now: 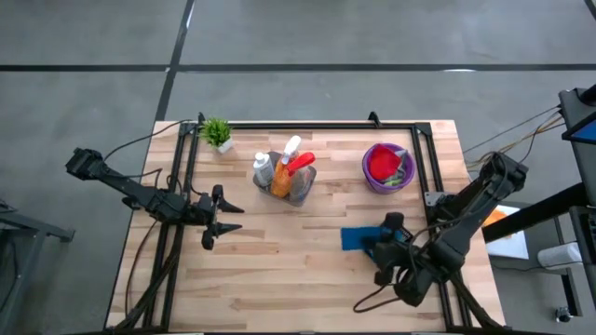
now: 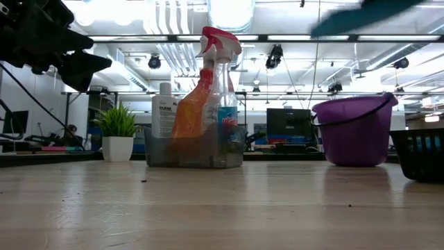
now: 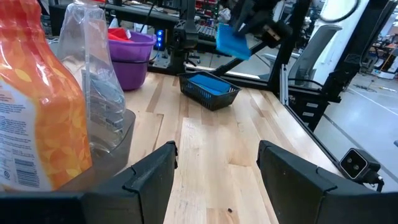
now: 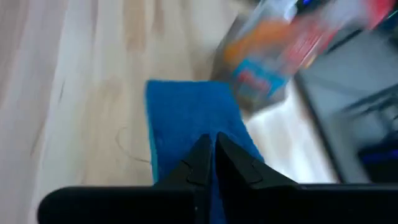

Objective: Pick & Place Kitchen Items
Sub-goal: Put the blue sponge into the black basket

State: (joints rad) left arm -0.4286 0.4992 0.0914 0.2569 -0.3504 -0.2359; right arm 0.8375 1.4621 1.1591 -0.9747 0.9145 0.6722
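From above, my right gripper (image 1: 380, 240) pinches a blue sponge (image 1: 355, 238) over the table's right side, near the purple bucket (image 1: 388, 167); I judge I'm mid-carry, and next must bring it over the black basket (image 3: 210, 90) and let go; my left gripper (image 1: 212, 221) waits spread beside the bottle caddy (image 1: 285, 177); left wrist view: sponge aloft above the basket; right wrist view: flat, bright blue, clamped at its edge.

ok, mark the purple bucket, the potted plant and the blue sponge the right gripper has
purple bucket (image 1: 369, 173), high view, left rim.
potted plant (image 2: 118, 148), low view, white pot front.
blue sponge (image 4: 186, 118), right wrist view, flat top face ahead of the fingers.
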